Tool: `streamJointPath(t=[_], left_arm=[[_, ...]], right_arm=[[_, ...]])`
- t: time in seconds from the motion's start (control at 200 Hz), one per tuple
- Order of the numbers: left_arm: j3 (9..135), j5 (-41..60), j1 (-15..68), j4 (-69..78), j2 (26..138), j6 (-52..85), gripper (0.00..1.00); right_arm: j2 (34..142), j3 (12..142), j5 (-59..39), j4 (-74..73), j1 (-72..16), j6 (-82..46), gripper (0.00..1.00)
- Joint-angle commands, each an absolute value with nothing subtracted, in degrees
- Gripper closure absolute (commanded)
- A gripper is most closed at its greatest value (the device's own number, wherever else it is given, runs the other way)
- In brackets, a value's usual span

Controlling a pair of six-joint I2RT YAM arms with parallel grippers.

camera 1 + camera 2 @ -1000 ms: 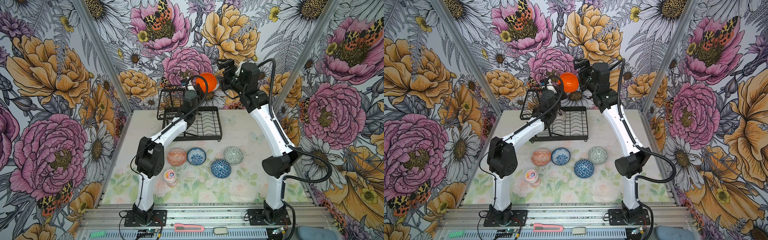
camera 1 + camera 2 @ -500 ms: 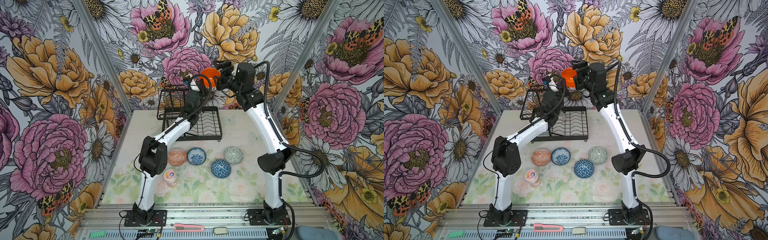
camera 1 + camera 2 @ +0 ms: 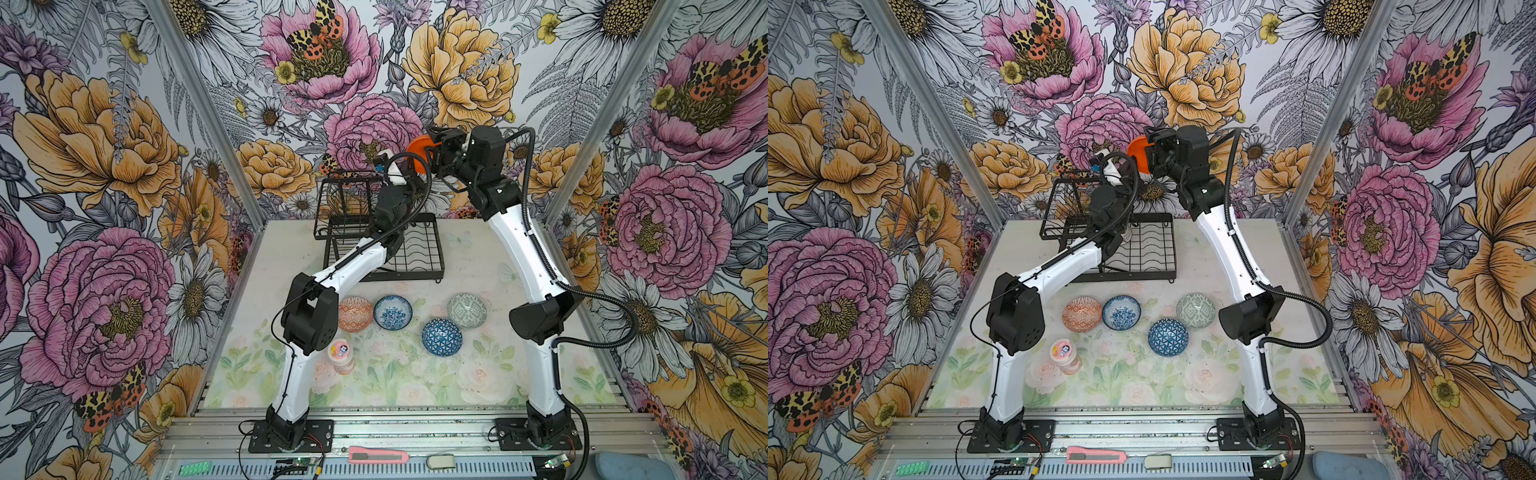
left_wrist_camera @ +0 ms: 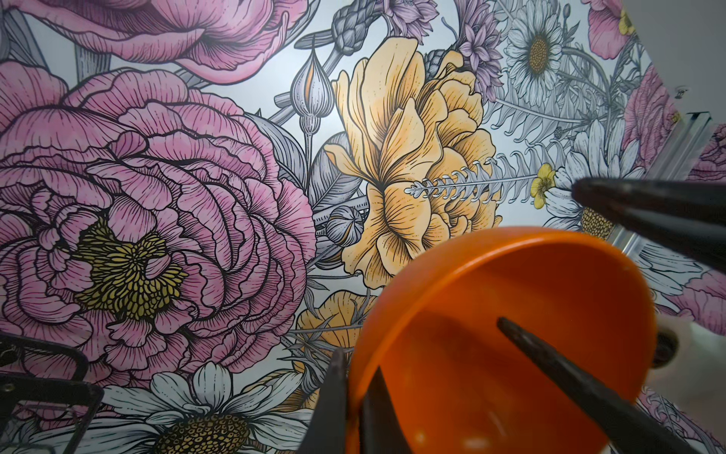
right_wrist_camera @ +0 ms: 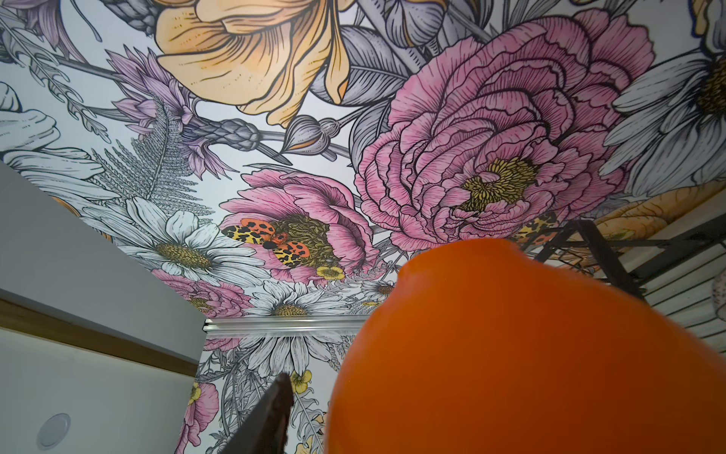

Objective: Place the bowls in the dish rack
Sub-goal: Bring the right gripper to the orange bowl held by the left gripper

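Handover of plain glossy orange bowl [image 3: 417, 153] mid-air at upper centre of frame, above black wire dish rack [image 3: 419, 249]: left pincer [image 4: 355, 365] clenched on rim, right pincer [image 4: 537, 254] parted astride opposite wall; clamp right fully before easing left, avoiding twist

No legible text, label, brand or number anywhere in view.

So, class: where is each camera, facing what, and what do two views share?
Top views: overhead front, facing down at the floral table; white left arm, right arm show.
Left wrist: behind left pincer gripping the plain glossy orange bowl, facing the floral wall.
Right wrist: behind right pincer, facing that wall; one finger shows.
Wrists share the bowl.
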State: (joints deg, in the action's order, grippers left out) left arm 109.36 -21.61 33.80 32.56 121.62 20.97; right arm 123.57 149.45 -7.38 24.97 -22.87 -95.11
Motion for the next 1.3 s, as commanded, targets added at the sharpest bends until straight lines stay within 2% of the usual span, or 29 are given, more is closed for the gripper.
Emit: streamJointPath(t=[0.0, 0.2, 0.4, 0.51, 0.6, 0.71, 1.136, 1.291], left_arm=[[108.7, -24.1, 33.8, 36.1, 121.4, 19.5, 1.00], [109.3, -26.5, 34.2, 36.5, 121.7, 19.1, 1.00], [109.9, -28.1, 34.8, 37.4, 122.3, 18.4, 1.00], [109.5, -28.2, 34.8, 38.1, 122.1, 18.1, 1.00], [109.2, -28.2, 34.9, 38.5, 122.0, 17.6, 1.00], [108.8, -28.7, 34.9, 38.8, 121.8, 17.5, 1.00], [111.3, -29.4, 33.7, 33.9, 122.7, 22.6, 1.00], [111.3, -29.1, 33.2, 32.6, 122.4, 23.3, 0.96]], right_arm=[[124.4, 151.3, -5.8, 24.0, -22.1, -96.9, 0.51], [124.6, 150.9, -5.0, 24.0, -21.5, -98.0, 0.60], [125.1, 151.0, -4.3, 24.0, -21.3, -99.9, 0.75], [125.2, 150.9, -4.3, 24.0, -21.2, -100.4, 0.89], [125.3, 150.9, -4.2, 24.0, -20.9, -100.6, 0.91], [125.4, 151.0, -4.2, 24.0, -20.7, -101.0, 1.00], [129.0, 155.1, -8.9, 22.3, -19.9, -100.1, 1.00], [130.1, 156.5, -9.1, 22.1, -19.4, -99.2, 1.00]])
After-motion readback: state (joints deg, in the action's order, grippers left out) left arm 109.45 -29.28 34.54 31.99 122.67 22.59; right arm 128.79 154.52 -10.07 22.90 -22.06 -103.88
